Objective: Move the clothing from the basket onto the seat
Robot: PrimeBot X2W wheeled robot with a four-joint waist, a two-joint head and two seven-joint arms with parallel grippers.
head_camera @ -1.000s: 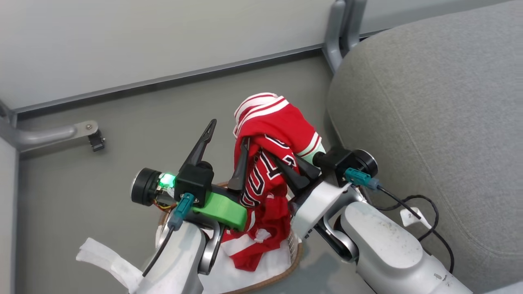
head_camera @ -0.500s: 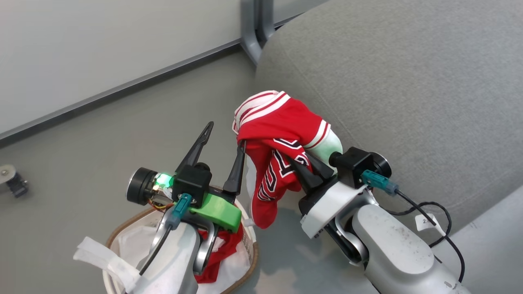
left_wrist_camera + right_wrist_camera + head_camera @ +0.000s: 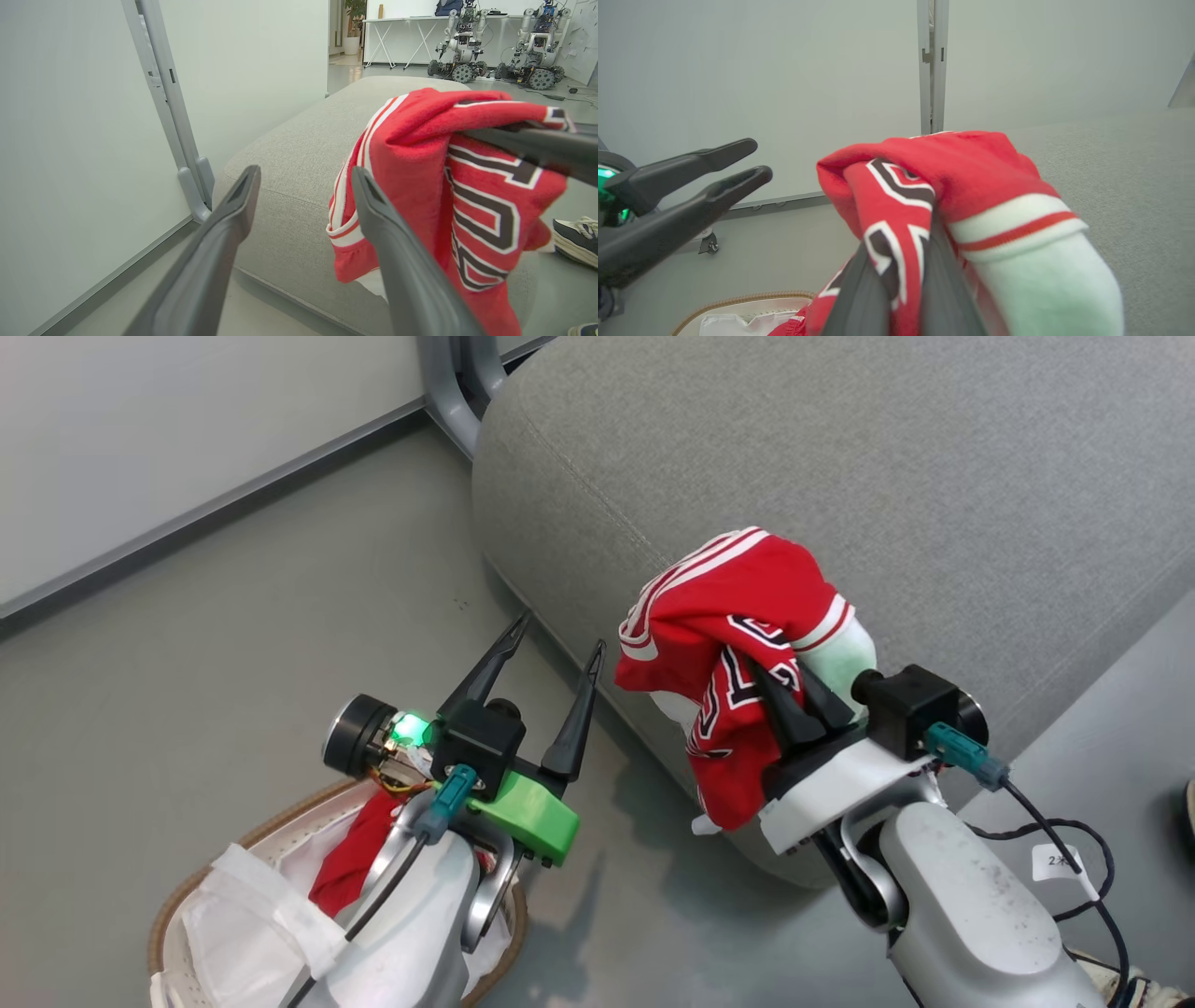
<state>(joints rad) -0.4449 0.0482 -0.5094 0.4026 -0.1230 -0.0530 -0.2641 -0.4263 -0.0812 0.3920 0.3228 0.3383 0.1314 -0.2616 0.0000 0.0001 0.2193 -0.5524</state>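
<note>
You see the right tool point(image 3: 784, 689) closed on a red jersey point(image 3: 728, 607), which hangs from it at the near left edge of the grey seat point(image 3: 840, 457). The left tool point(image 3: 560, 633) stands open and empty above the floor point(image 3: 233, 644). More red clothing point(image 3: 350, 863) lies in the basket point(image 3: 213, 857), at the near left.

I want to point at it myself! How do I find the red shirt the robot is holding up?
Find the big grey seat. By its rounded edge, the right gripper is shut on a bunched red jersey with white stripes and white-edged dark letters. The other red clothing lies in the basket on the floor; this one hangs in the air.
</note>
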